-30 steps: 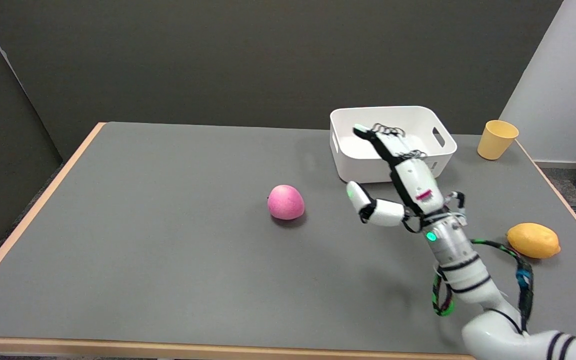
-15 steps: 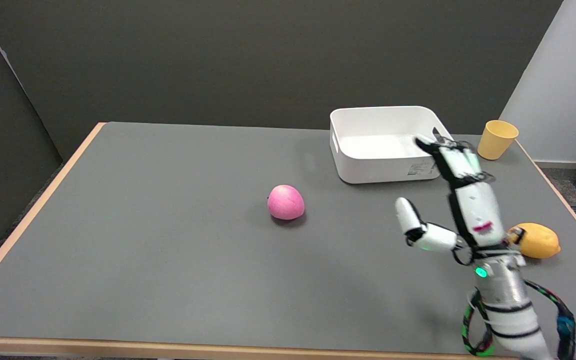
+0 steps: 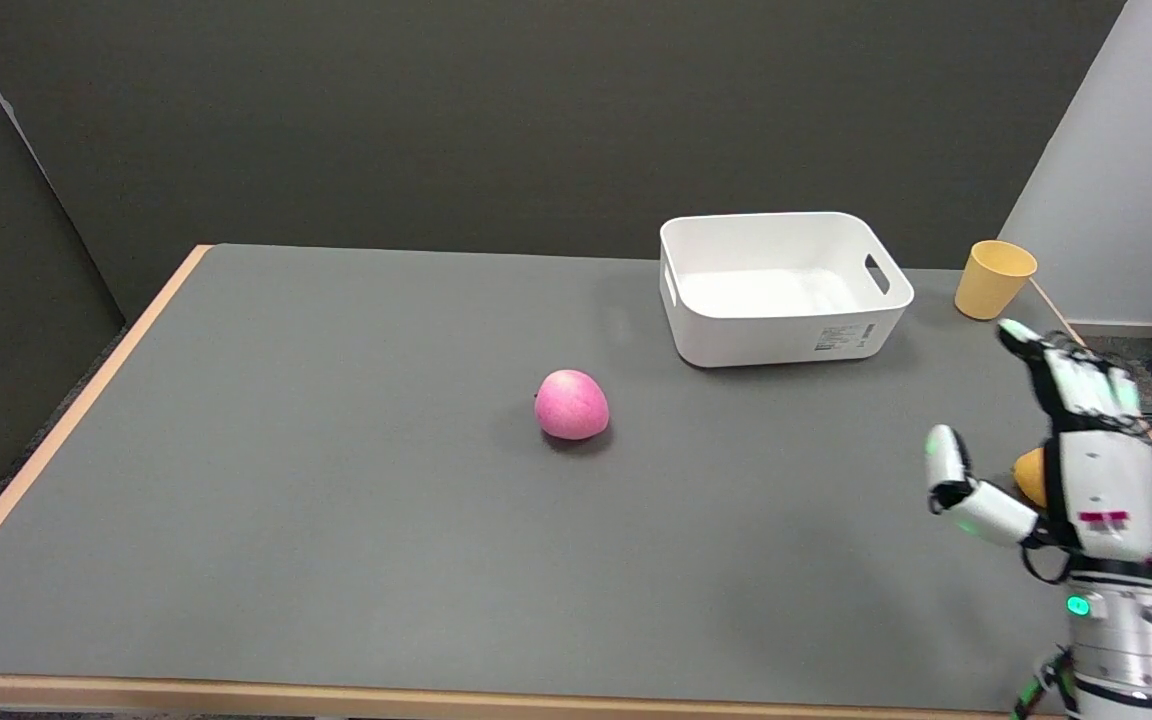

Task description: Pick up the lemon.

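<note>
- One black-and-white right hand (image 3: 1086, 470): fingers spread, holding nothing.
- Yellow oval lemon (image 3: 1029, 474): mostly hidden behind hand.
- White plastic bin (image 3: 782, 335), pink apple (image 3: 572, 404): left of hand.

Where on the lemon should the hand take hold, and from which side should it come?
Probably across the lemon's middle, coming down from above. The open right hand is in front of it and hides all but a small yellow patch, so its pose cannot be read now. It seems to lie on the table near the right edge; a top approach lets thumb and fingers close on opposite sides.
</note>
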`<state>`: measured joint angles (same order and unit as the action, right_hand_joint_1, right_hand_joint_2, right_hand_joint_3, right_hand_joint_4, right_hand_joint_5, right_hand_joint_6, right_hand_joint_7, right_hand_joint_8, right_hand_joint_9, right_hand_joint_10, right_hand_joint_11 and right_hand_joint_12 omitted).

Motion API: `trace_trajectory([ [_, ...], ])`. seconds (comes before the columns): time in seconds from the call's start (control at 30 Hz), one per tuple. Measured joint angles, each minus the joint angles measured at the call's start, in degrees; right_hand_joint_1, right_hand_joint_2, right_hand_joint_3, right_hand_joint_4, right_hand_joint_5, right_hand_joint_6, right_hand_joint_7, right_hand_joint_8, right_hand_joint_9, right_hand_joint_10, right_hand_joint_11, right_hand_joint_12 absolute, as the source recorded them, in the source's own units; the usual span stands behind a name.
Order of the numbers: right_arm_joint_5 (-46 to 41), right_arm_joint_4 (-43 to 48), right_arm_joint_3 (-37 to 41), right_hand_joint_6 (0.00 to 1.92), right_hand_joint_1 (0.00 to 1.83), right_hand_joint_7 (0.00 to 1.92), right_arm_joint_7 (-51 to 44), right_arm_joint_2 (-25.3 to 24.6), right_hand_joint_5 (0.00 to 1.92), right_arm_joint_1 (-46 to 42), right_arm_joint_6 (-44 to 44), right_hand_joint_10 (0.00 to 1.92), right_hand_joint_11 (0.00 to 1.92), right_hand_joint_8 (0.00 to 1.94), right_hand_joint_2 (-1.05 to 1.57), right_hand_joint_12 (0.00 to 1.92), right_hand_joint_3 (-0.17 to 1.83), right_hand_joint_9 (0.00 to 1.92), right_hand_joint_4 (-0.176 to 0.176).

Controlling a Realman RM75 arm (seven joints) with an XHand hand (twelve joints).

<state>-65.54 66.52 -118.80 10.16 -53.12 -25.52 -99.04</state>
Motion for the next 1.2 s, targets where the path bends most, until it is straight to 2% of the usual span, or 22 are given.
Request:
trace_trajectory([
  [0.33, -10.71, -6.85, 0.04, 0.44, 0.45, 0.26, 0.27, -0.21, 0.18, -1.23, -1.71, 0.72, 0.00, 0.38, 0.61, 1.06, 0.97, 0.18, 0.020],
  [0.57, -15.00, -12.96, -0.35, 0.44, 0.43, 0.26, 3.79, -0.43, 0.18, 0.43, 1.27, 0.71, 0.00, 0.38, 0.60, 1.05, 0.96, 0.17, 0.020],
  [1.2, -16.62, -29.55, -1.80, 0.44, 0.39, 0.25, 15.86, -0.62, 0.17, 8.43, 13.96, 0.69, 0.00, 0.36, 0.60, 1.04, 0.97, 0.16, 0.031],
])
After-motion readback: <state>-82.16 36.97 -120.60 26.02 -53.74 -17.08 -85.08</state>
